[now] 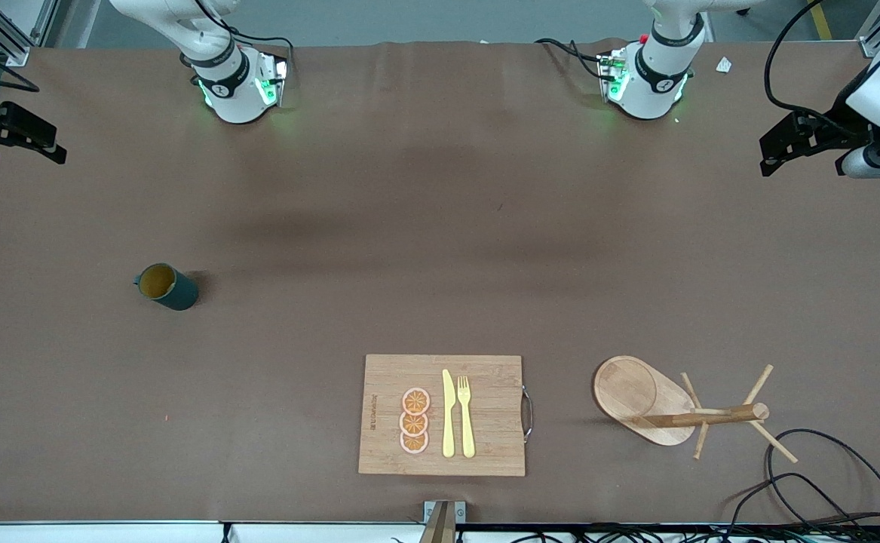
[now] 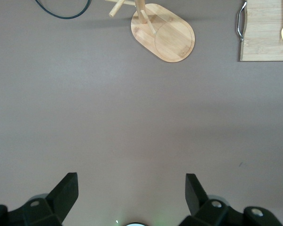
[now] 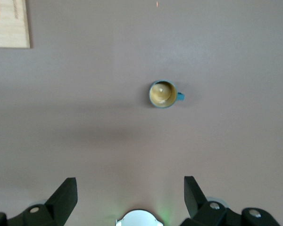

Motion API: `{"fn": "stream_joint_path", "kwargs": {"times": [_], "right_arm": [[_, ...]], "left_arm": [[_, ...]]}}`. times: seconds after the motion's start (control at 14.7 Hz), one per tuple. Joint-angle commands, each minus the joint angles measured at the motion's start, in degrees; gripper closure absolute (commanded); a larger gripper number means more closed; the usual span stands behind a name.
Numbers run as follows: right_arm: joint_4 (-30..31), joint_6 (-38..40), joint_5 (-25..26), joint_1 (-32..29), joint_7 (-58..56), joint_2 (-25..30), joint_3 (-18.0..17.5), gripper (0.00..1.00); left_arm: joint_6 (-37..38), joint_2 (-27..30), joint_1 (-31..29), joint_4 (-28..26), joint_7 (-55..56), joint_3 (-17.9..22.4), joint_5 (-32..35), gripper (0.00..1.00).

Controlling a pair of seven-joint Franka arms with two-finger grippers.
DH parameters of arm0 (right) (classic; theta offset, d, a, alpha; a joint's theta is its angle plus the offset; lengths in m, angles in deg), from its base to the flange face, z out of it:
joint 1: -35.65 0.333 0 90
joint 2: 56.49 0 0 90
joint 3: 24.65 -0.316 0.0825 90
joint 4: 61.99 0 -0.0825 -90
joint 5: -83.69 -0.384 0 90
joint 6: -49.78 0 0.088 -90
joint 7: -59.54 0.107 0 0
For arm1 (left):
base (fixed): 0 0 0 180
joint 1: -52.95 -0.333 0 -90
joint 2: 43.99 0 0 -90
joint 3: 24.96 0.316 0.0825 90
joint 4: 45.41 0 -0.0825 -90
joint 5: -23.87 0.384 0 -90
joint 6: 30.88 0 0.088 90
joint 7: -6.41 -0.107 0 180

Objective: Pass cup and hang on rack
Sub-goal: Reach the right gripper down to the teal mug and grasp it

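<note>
below the open right gripper (image 3: 130, 197) stands the cup (image 3: 162, 94), upright and untouched; below the open left gripper (image 2: 132, 195), the rack (image 2: 162, 32) stands.

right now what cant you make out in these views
- Rack: left wrist view's edge cuts off its post and pegs.
- Cutting board: only a corner shows in each wrist view.
- Cup: handle barely visible in the front view.
- Board's printed mark: too small to read.

Front view looks down from high across the table (image 1: 440, 226); both wrist views look down on it.
</note>
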Motion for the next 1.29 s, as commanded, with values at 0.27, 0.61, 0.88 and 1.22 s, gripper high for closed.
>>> {"fn": "stream_joint_path", "kwargs": {"times": [0.27,0.61,0.88,1.22], "right_arm": [[-4.28,-5.02,-0.22,-2.6,-1.49,-15.48,-0.12,0.0],[-0.17,-13.45,-0.31,-4.36,-12.18,-20.49,-0.2,0.0],[5.99,-25.05,-0.31,-6.99,-35.38,-23.83,-0.12,0.0],[11.27,-36.22,-0.66,-7.88,-39.53,-27.96,-0.2,0.0]], "left_arm": [[0.36,-1.01,-0.35,1.17,-0.45,-0.13,-0.92,0.0],[0.18,-1.8,0.09,1.17,-0.36,-0.22,-0.92,0.0],[0.1,-2.24,-0.08,0.73,-0.8,-0.3,-1.97,0.0],[0.44,-1.8,-0.35,0.64,-1.07,-0.22,-1.97,0.0]]}}
